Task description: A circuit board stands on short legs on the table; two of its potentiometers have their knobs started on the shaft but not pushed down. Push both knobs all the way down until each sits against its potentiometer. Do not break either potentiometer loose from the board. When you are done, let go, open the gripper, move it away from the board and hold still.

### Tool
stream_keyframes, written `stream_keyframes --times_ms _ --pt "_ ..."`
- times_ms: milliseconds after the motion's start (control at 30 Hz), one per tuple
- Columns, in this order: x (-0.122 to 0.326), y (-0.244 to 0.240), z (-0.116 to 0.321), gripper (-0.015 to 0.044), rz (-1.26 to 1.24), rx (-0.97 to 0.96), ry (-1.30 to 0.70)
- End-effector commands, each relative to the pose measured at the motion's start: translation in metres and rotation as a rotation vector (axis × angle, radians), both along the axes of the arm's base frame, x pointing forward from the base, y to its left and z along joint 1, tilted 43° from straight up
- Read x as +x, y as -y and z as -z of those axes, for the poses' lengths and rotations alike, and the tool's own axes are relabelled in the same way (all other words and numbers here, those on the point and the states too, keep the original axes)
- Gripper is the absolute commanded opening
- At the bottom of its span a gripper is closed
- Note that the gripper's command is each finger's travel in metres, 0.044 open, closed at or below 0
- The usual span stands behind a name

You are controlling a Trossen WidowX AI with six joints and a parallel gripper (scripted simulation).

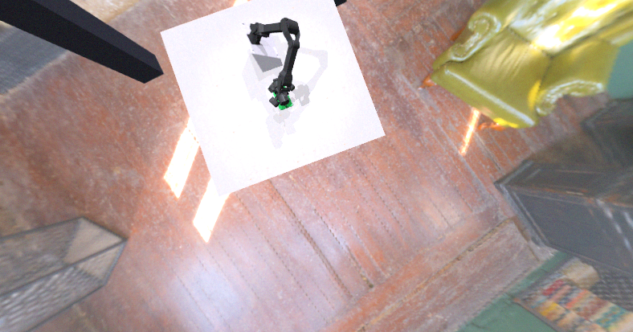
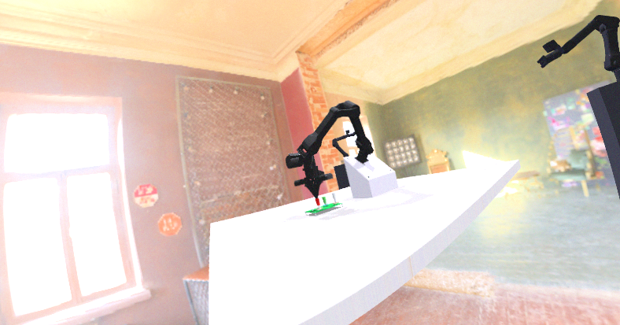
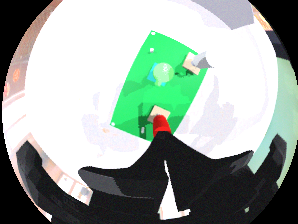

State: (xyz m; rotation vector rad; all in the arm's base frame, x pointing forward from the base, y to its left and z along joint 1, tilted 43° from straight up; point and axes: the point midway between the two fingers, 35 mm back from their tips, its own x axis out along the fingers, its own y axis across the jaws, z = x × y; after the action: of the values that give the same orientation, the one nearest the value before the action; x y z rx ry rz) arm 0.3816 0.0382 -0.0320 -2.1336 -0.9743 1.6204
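Green board [image 1: 285, 104] [image 2: 330, 206] [image 3: 135, 95] on white surface [image 1: 247, 152] [image 2: 304, 252] [image 3: 60, 65], raised slightly, carrying red knob [image 2: 317, 201] [image 3: 160, 126], light green knob [image 2: 323, 200] [image 3: 163, 73] and gray knob [image 2: 333, 197] [image 3: 202, 61]. End effector [image 1: 282, 100] [image 2: 317, 197] [image 3: 164, 135] pressed together, tips at red knob's top; contact looks likely, view poor.

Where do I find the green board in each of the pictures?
Top: the green board peeks out beneath the arm's gripper, on the white table.
Exterior: near the picture's middle, below the gripper's tip.
Wrist: upper middle, tilted, just beyond the gripper's tip.
Shared landmark: the black gripper, which shows beside or above the board each time.
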Motion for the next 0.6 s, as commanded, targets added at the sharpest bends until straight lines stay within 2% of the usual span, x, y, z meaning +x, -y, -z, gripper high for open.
stream_keyframes --times_ms 0,567 --pt "0.0013 -0.007 0.0064 0.0 -0.012 0.003 0.002" --pt "0.0016 -0.0088 0.0083 0.0 -0.012 0.003 0.002"
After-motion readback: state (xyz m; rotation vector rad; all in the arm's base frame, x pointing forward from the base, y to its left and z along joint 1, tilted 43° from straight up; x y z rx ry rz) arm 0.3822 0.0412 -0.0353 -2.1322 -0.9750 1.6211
